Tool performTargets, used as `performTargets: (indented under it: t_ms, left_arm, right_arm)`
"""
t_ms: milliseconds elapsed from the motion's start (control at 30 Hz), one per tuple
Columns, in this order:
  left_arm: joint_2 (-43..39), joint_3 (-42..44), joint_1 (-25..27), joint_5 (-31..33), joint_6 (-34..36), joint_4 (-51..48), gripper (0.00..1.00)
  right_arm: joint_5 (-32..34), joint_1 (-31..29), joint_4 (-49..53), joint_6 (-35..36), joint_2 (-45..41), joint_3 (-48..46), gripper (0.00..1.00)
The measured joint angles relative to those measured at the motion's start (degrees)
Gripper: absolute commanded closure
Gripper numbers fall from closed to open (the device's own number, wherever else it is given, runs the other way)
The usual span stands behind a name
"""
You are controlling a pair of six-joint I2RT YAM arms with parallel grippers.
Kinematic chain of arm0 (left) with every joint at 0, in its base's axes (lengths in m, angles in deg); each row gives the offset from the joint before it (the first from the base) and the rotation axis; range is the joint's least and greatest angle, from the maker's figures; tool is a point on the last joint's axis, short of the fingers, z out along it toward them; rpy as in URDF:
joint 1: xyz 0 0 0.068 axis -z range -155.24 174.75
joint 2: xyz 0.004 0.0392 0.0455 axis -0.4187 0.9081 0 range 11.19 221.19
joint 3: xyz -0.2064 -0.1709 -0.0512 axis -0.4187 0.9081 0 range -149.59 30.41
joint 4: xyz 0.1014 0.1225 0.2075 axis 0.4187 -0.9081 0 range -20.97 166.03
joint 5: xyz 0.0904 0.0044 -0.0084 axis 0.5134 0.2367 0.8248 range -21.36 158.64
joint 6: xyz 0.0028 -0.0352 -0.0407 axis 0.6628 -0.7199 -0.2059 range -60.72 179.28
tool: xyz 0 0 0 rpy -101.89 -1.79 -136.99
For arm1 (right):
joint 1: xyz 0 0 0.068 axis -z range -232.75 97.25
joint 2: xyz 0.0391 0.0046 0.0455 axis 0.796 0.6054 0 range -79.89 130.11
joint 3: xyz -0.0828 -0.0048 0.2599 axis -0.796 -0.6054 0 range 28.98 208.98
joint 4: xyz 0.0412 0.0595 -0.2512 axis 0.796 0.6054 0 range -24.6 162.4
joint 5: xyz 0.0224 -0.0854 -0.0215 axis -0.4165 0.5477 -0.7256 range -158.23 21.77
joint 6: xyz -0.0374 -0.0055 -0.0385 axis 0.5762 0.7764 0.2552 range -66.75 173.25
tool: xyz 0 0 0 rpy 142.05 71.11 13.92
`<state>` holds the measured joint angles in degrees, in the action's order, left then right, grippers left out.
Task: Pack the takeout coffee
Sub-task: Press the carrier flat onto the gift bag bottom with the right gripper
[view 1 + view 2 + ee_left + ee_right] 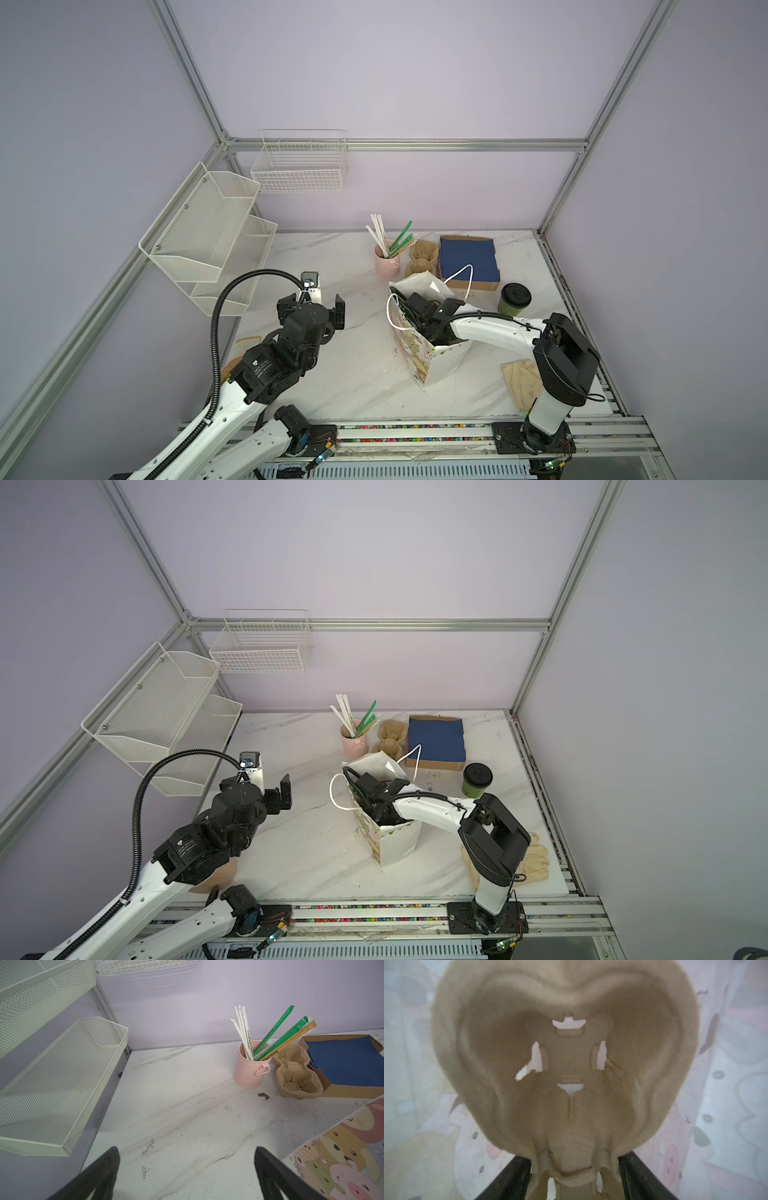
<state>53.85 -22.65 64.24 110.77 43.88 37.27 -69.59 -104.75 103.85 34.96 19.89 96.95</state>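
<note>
The takeout coffee [514, 298] [477, 780] is an olive-green paper cup with a black lid. It stands upright on the marble table, right of the cartoon-print paper bag [432, 365] [390, 845]. My right arm reaches into that bag from its right side. In the right wrist view my right gripper [574, 1161] is part open around the narrow waist of a tan pulp cup tray [571, 1053], with the bag's walls [726, 1084] around it. My left gripper [314, 298] [187, 1149] hangs open over bare table left of the bag and holds nothing.
A pink mug of straws [387, 264] [248, 1072], stacked pulp trays [422, 257] [297, 1078] and a cardboard box of blue napkins [469, 257] stand behind the bag. White mesh racks [208, 232] line the left wall. A beige cloth [521, 382] lies at front right.
</note>
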Motion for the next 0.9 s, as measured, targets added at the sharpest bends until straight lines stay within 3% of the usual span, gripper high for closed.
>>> performTargets:
  t_ms: [900]
  left_arm:
    - [0.8, 0.0, -0.2, -0.6, 0.0, 0.0, 0.0]
  right_arm:
    - [2.4, 0.3, 1.1, -2.0, 0.0, 4.0, 0.03]
